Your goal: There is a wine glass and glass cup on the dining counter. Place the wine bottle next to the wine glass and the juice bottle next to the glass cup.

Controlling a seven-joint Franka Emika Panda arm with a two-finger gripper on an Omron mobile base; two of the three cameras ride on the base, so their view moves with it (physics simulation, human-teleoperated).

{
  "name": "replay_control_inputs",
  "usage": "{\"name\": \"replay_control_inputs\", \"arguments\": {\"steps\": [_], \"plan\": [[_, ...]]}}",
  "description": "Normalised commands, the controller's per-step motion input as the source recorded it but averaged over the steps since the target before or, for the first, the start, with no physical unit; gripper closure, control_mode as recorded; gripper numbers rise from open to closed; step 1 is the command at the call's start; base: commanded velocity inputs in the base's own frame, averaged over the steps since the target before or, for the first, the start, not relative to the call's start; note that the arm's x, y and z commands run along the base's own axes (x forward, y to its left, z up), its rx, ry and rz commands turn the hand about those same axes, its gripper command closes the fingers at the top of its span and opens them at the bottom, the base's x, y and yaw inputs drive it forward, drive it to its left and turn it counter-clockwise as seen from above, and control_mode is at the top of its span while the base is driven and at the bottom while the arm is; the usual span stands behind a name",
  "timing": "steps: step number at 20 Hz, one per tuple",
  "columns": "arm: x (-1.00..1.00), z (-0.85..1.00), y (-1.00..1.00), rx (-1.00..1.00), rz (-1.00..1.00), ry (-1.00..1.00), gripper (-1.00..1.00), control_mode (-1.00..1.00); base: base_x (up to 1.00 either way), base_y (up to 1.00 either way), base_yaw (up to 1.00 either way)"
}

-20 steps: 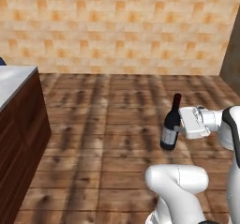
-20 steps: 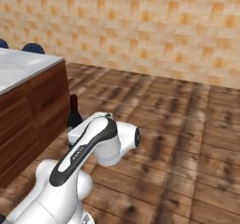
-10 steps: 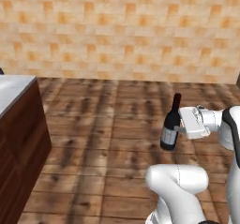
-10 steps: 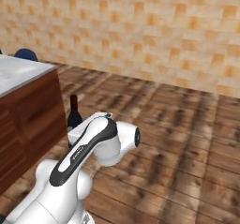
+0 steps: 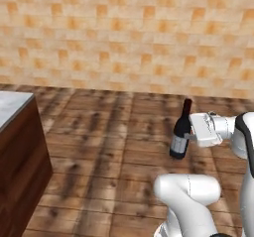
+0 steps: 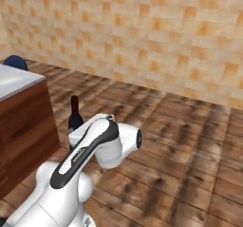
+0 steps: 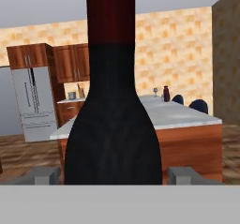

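Drove forward, turning slightly leftward since earlier, views sliding surface (image 5: 15,107) leftward. Tool (image 5: 191,136) clamped on wine bottle (image 5: 180,130), upright above wooden floor (transport step). Next: driving to surface, beside wine glass (image 7: 155,91).

Open wooden floor (image 5: 99,147) extends ahead to the tiled wall (image 5: 124,32), while the counter (image 5: 15,147) blocks the left side at the frame edge, and in the hand view the wine bottle (image 7: 112,124) stands between the pincer and the distant counter
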Motion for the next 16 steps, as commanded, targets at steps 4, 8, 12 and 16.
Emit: {"name": "replay_control_inputs", "arguments": {"steps": [4,8,12,16], "plan": [[0.0,0.0,0.0,0.0,0.0,0.0,1.0,1.0,0.85,-0.08,0.15],[0.0,0.0,0.0,0.0,0.0,0.0,1.0,1.0,0.85,-0.08,0.15],[0.0,0.0,0.0,0.0,0.0,0.0,1.0,1.0,0.85,-0.09,0.15],[0.0,0.0,0.0,0.0,0.0,0.0,1.0,1.0,0.85,-0.09,0.15]]}}
